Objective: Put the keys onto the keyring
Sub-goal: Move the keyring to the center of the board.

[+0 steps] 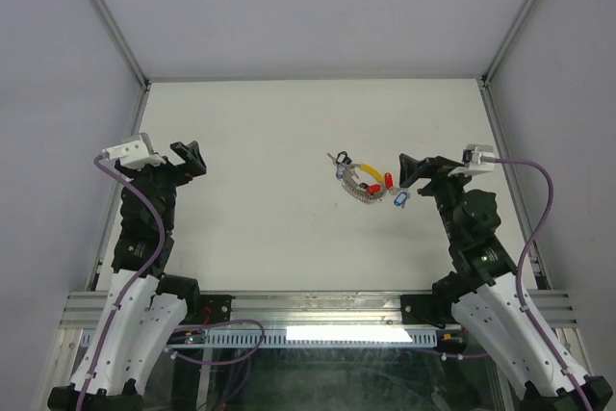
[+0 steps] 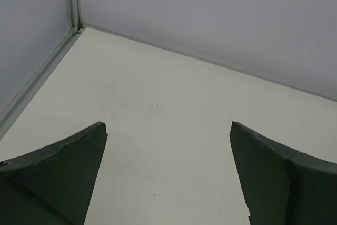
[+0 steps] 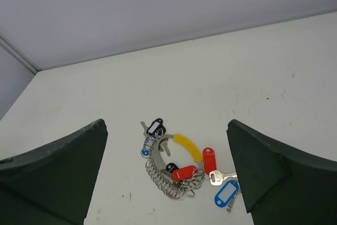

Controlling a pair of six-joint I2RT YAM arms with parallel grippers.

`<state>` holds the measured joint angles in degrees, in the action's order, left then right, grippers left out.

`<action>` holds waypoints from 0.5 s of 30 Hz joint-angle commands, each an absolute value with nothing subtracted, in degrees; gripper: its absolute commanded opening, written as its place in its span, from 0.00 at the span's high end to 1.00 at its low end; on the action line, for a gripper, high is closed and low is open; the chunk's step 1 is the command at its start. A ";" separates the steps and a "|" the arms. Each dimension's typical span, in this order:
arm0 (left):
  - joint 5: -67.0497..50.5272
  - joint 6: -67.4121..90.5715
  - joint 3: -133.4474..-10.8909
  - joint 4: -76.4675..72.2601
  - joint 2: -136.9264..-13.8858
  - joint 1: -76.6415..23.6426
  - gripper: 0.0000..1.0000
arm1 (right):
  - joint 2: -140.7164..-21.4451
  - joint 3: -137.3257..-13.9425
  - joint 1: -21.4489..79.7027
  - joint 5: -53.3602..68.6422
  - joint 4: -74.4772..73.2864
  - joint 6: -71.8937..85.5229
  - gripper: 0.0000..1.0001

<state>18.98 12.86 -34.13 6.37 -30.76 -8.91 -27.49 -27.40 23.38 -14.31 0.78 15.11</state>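
Both stand with jaws apart, empty: left gripper [image 1: 195, 158] well off, right gripper [image 1: 406, 171] near the keys [image 3: 209, 159] bunched at the keyring [image 3: 162, 179] mid-desk [image 1: 260, 141]. I judge I'm approaching; next I'd pinch the loose blue-tagged key [image 3: 225, 193]

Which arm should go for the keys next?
Right. The right gripper, open, sits beside the keys and keyring, both in its wrist view. The left gripper is far off, keys out of its view.
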 commanded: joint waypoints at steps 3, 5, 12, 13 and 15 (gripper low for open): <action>17.90 13.10 -34.85 3.22 -29.29 -8.10 0.01 | -28.60 -28.51 23.24 -16.26 2.65 14.28 0.01; 18.28 13.11 -34.83 3.15 -29.77 -7.93 0.01 | -30.70 -30.05 23.31 -18.47 0.84 15.06 0.01; 18.20 13.89 -37.15 5.56 -34.39 -7.69 0.01 | -38.35 -36.13 23.34 -18.34 -6.46 16.33 0.01; 17.94 13.82 -37.28 5.92 -34.83 -7.65 0.01 | -38.83 -36.20 23.37 -16.75 -6.52 15.70 0.01; 16.93 13.77 -37.51 6.22 -35.69 -7.63 0.01 | -40.31 -36.25 23.26 -15.66 -6.58 15.51 0.01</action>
